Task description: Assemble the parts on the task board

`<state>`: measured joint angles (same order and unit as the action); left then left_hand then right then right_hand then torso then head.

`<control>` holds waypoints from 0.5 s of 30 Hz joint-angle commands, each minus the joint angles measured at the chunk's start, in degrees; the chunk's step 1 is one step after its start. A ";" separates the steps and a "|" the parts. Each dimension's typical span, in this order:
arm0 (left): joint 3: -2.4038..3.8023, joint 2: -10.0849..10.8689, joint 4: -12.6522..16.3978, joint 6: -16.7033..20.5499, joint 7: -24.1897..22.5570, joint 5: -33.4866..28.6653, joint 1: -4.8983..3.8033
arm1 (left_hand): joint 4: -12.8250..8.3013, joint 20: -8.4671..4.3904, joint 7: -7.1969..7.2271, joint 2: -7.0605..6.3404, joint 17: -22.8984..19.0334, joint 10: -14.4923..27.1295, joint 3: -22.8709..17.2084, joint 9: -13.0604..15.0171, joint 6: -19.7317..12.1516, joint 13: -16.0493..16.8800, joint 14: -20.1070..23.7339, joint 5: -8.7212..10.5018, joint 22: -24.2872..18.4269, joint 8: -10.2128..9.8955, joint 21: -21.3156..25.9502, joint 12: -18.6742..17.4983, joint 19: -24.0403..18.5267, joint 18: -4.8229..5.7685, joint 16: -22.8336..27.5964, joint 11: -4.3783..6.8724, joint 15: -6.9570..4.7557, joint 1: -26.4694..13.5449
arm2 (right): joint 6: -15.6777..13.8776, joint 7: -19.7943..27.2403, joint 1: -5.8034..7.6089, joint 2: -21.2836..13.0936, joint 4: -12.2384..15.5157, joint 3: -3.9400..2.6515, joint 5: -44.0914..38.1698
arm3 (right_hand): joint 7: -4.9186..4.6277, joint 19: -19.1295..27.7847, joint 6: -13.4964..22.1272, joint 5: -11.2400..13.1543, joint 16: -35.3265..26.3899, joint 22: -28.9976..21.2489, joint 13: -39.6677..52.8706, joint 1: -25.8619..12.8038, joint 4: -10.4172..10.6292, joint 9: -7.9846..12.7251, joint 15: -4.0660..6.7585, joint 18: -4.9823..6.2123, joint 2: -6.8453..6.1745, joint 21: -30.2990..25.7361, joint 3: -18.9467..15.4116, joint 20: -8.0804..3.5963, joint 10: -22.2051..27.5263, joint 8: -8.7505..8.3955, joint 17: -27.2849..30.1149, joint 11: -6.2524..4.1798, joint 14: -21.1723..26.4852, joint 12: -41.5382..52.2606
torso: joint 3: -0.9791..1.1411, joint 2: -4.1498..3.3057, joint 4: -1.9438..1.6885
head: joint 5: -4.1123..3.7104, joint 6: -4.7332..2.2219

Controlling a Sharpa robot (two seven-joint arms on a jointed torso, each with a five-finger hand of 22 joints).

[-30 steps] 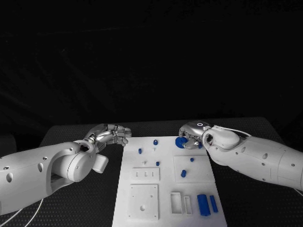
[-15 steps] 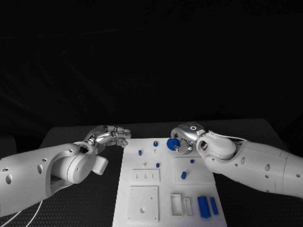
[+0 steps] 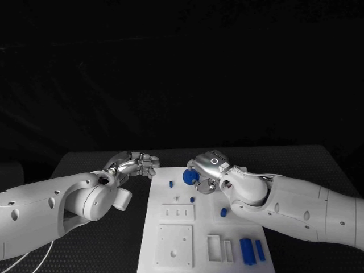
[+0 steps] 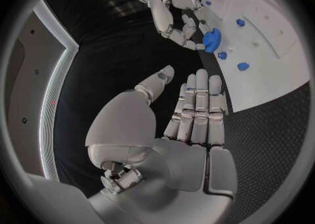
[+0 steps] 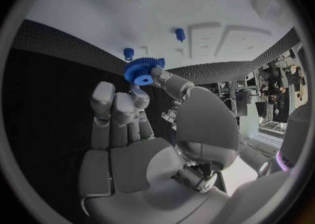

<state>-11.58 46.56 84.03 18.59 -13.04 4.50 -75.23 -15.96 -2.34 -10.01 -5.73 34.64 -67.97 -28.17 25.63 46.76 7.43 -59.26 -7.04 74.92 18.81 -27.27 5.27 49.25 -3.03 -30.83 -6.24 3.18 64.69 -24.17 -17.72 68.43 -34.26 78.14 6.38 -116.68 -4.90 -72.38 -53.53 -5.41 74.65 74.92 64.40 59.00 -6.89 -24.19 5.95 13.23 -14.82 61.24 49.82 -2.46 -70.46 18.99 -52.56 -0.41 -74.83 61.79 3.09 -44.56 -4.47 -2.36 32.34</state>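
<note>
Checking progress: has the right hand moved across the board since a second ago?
Yes. The right hand, holding the blue gear, shifted toward the white board's left far corner.

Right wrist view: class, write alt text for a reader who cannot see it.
The right robot hand pinches a small blue toothed plastic gear between thumb and fingertip. Beyond it lies the flat white task board on the black table, with two small blue pegs standing on it.
</note>
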 commanded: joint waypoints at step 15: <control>0.05 -0.44 -0.04 -0.38 -0.23 0.28 -0.07 | 0.06 -0.02 -0.41 -0.02 0.14 -0.18 -0.41 0.08 -0.12 0.07 0.23 -0.15 1.17 -0.21 -0.24 -0.35 -0.41 -0.62 0.26 -0.40 0.20 -0.51 | -0.35 -0.84 -1.51 4.39 -5.45 0.86 -3.55 | -1.11 -0.18 -3.97 0.45 -0.39 0.79 0.10 0.10 0.20 0.01 0.35 1.77 -0.87 0.22 0.46 -0.22 -0.45 -0.16 -0.08 0.04 -0.17 -0.36 | -0.48 -0.35 -0.89 | 0.02 0.32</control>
<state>-11.58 46.27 83.94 18.59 -13.01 4.51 -75.23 -15.96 -2.34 -10.01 -5.73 34.71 -67.97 -28.17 25.62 46.76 7.42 -59.26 -7.04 74.91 18.81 -27.27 5.27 49.25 -3.04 -30.83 -6.24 3.18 64.69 -24.67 -18.49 66.97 -30.15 72.96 7.24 -119.14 -4.76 -72.46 -54.08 -5.32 74.66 74.92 64.46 59.06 -6.71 -24.10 5.93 13.23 -15.33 61.23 49.98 -2.36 -70.46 18.76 -52.55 -0.41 -74.84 61.79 2.80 -44.80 -5.05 -2.26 32.66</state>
